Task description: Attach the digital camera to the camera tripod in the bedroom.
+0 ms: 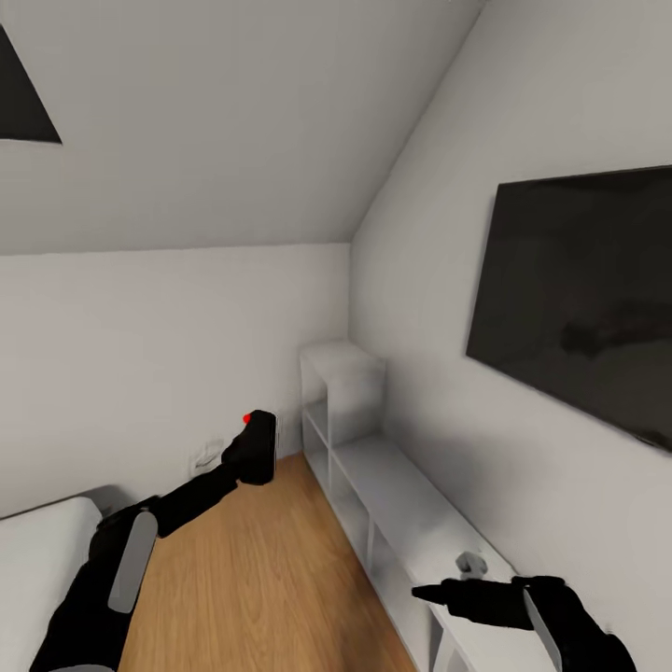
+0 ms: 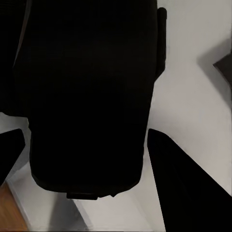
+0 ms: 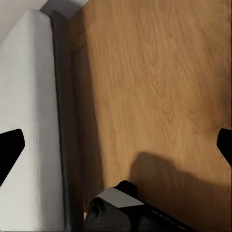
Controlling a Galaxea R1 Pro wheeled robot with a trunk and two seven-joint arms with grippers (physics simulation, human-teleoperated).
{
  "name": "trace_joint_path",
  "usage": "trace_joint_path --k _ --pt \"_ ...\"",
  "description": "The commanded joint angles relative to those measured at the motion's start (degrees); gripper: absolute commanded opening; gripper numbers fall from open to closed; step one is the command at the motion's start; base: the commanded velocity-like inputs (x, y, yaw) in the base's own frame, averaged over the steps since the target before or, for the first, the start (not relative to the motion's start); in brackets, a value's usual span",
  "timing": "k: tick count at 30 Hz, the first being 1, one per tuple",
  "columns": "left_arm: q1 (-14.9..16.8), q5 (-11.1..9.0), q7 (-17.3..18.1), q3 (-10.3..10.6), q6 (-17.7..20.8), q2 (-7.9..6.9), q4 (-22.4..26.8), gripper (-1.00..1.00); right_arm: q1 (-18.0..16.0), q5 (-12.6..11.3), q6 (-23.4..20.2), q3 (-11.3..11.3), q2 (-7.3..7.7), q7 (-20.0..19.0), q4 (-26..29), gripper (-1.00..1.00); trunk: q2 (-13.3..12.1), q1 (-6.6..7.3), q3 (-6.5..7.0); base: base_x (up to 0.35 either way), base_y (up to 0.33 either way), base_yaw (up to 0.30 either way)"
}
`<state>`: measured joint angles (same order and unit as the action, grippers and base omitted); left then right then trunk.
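**Camera in hand, tripod nowhere in frame**

The left gripper (image 1: 254,459) was clamped on the camera (image 1: 261,446), held out over the wood floor (image 1: 252,579) toward the room's corner, red button up. In the left wrist view the camera (image 2: 87,96) was a black mass between the two fingers (image 2: 186,188), so the hold looked firm. The right gripper (image 1: 431,594) hung low over the white shelf unit (image 1: 411,523); its fingertips (image 3: 9,150) sat wide apart at the frame edges with nothing between them.

The risks, as I judged them: the right gripper was close to the shelf unit, so a turn of the base could knock it against the top. The camera, carried at arm's length, could strike the wall or shelf during a swing. A jolt might also shift it in the grip, and a skewed camera would be harder to seat on a tripod head.

Much was hidden. How the fingers met the camera body was lost in black on black. The bed (image 1: 37,560) was cut off at the edge. The wall screen (image 1: 579,299) showed only blurred reflections.
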<state>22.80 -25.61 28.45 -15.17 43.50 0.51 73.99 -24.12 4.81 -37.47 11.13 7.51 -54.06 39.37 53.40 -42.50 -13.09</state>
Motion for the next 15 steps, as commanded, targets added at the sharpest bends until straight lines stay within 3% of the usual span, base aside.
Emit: trace_joint_path --k 1,6,12,15 --pt "-0.01 -0.58 -0.06 -0.43 0.62 -0.15 -0.92 -1.00 -0.05 1.21 0.61 0.28 0.03 0.21 -1.14 1.00 -0.35 0.22 0.11 0.000 0.000 0.000" --pt "-0.53 0.52 -1.22 -1.36 0.71 -1.02 -10.39 -1.00 -0.05 3.82 6.95 0.34 0.28 6.33 -9.28 1.00 -2.36 1.32 1.01 0.000 0.000 0.000" --pt "-0.68 2.21 -1.60 -1.62 -0.51 -1.34 -21.22 -1.00 -0.05 4.58 13.77 0.37 0.46 13.27 -18.21 1.00 -4.76 2.64 2.08 0.000 0.000 0.000" --pt "-0.71 3.13 -1.69 -1.54 -3.23 -1.40 -26.55 -1.00 -0.05 4.76 18.12 0.36 0.53 16.47 -23.40 1.00 -5.97 3.29 2.62 0.000 0.000 0.000"
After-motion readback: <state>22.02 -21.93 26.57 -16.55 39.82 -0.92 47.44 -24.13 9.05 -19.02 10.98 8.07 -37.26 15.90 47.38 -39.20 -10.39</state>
